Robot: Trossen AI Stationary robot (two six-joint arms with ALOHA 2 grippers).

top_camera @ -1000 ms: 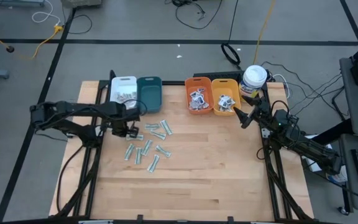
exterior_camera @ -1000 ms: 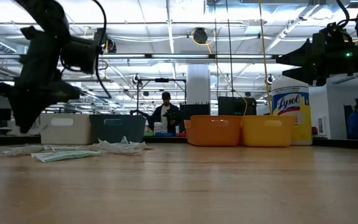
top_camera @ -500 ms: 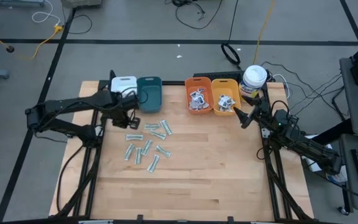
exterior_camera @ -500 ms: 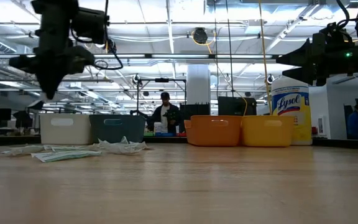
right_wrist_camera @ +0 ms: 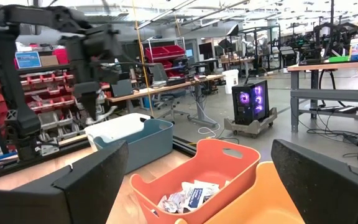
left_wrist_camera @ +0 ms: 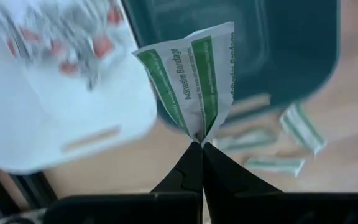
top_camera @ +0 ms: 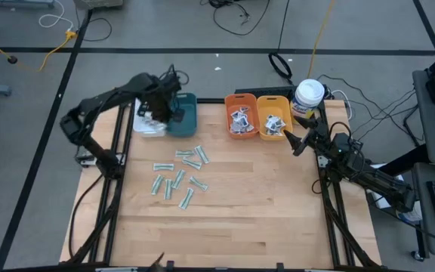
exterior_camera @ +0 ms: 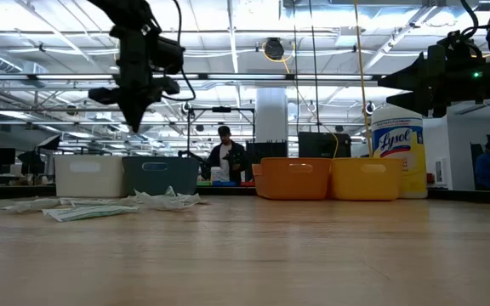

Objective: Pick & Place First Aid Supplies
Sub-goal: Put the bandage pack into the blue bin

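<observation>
- Left gripper: I see it raised above the far-left part of the table, over the seam between the white bin and the teal bin. Its fingers are pinched tight together on one green-striped strip, which stands up from the tips, folded.
- Right gripper: I have it parked near the far-right edge, just beside the yellow bin, jaws spread wide with nothing between them.
- White bin: far-left edge of the table; holds small white packets with red print.
- Teal bin: touching the white bin on its right; I cannot tell what lies inside.
- Orange bin: far edge, right of centre; holds white packets with dark print.
- Yellow bin: touching the orange bin on its right; also holds white packets.
- Loose strips: nine pale-green ones scattered flat on the bare wood, left of centre, near the teal bin's front.
- Canister: white with yellow label, at the far-right corner.
- Table: wooden top.
- Person: in the room behind the table, in the low view.
</observation>
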